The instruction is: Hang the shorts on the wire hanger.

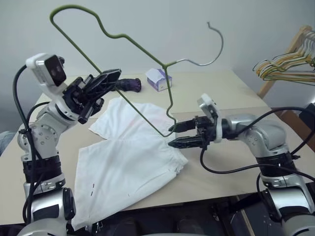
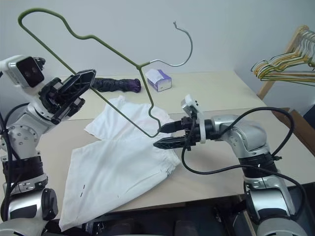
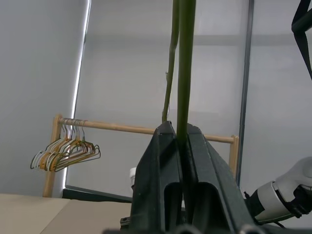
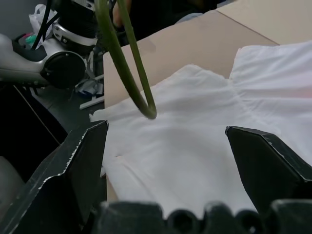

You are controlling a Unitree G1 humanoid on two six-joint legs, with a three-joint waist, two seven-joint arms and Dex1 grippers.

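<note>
My left hand (image 1: 101, 81) clenches the thin olive-green wire hanger (image 1: 129, 46); my spread right hand (image 1: 183, 135) hovers nearest the white cloth shorts (image 1: 130, 162), at its two o'clock.

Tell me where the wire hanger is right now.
The wire hanger is held up above the table's left-centre, clamped in the left gripper, its lower corner just over the shorts beside the open right gripper.
</note>
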